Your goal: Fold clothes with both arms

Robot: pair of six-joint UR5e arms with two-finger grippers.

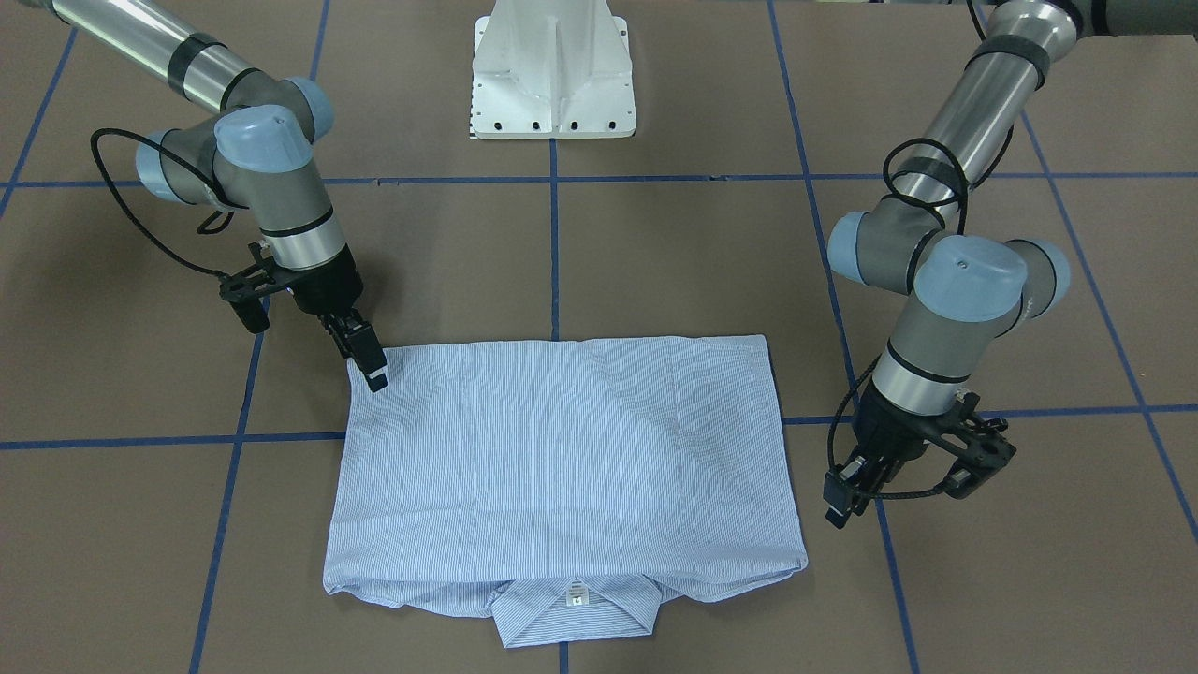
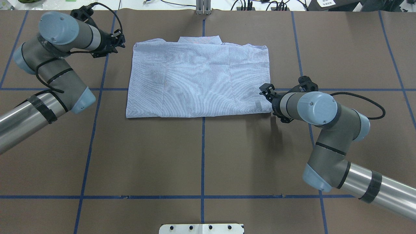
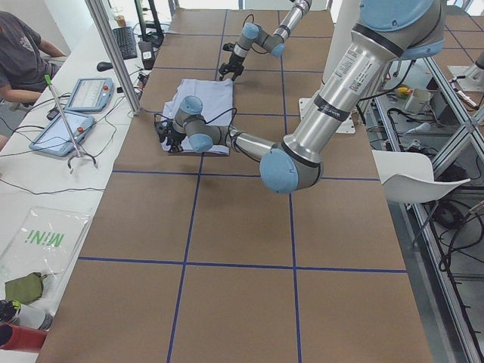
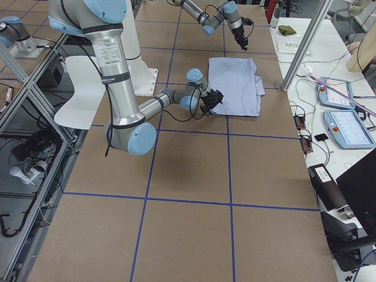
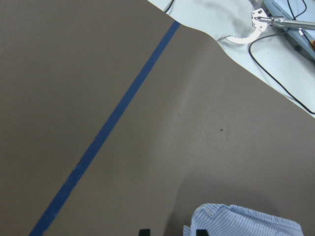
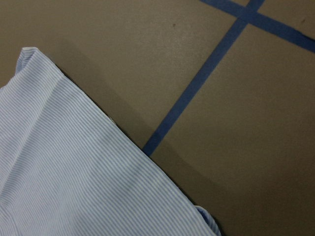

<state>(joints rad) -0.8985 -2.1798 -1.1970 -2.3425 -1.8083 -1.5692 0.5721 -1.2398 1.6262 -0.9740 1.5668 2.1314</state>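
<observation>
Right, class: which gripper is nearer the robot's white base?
Right. The right gripper is at a shirt corner on the white base side; the left gripper is beside the shirt, toward its far collar end.

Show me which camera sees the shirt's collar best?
The front-facing view: the collar lies nearest that camera, its white label plain. The overhead view shows just its tip; the side views make it tiny; the wrist views catch only shirt edges.

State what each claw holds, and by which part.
Left claw: open, nothing held. Right claw: at a corner of the striped shirt; grip cannot be told.
</observation>
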